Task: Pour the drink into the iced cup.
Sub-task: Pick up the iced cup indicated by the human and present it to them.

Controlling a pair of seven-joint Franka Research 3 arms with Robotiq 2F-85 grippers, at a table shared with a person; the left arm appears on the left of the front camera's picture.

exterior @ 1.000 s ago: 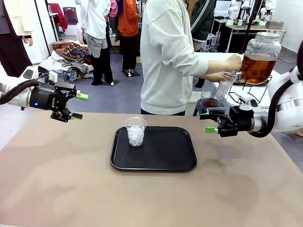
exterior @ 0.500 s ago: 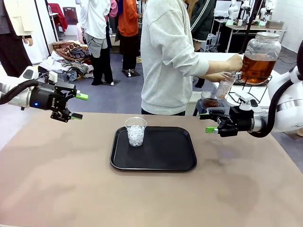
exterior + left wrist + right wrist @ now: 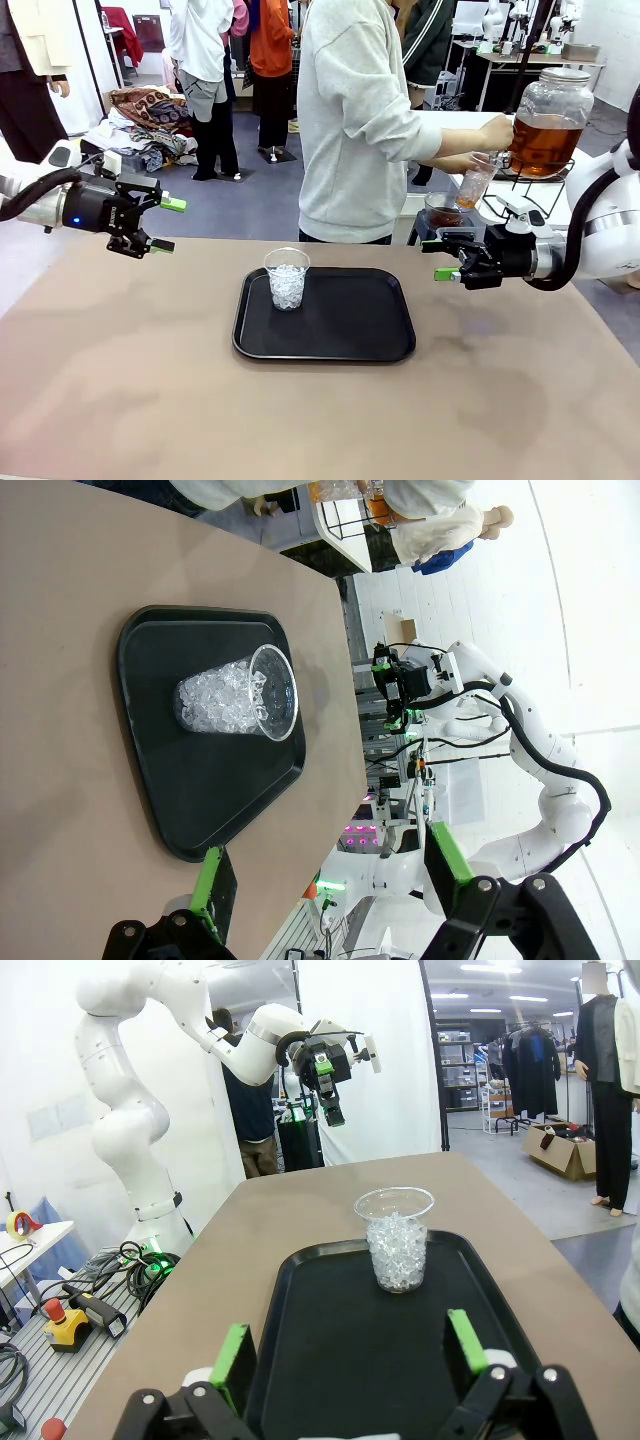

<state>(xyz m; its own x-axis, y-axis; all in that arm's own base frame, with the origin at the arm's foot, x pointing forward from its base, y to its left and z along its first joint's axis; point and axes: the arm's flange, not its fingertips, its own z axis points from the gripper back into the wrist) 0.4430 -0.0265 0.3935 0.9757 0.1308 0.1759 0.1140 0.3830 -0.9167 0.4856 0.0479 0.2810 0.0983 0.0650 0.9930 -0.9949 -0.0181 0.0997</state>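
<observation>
I see left gripper [image 3: 168, 225] and right gripper [image 3: 438, 260] both released, empty; iced cup [image 3: 287, 279] on tray [image 3: 360, 335]; person [image 3: 350, 120] holds clear cup at jar [image 3: 562, 92] of drink [image 3: 543, 145]

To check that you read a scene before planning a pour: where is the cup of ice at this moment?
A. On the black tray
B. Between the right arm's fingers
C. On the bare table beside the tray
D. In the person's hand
A: the cup of ice stands upright on the black tray, toward its left side in the front view, with nothing gripping it.
</observation>
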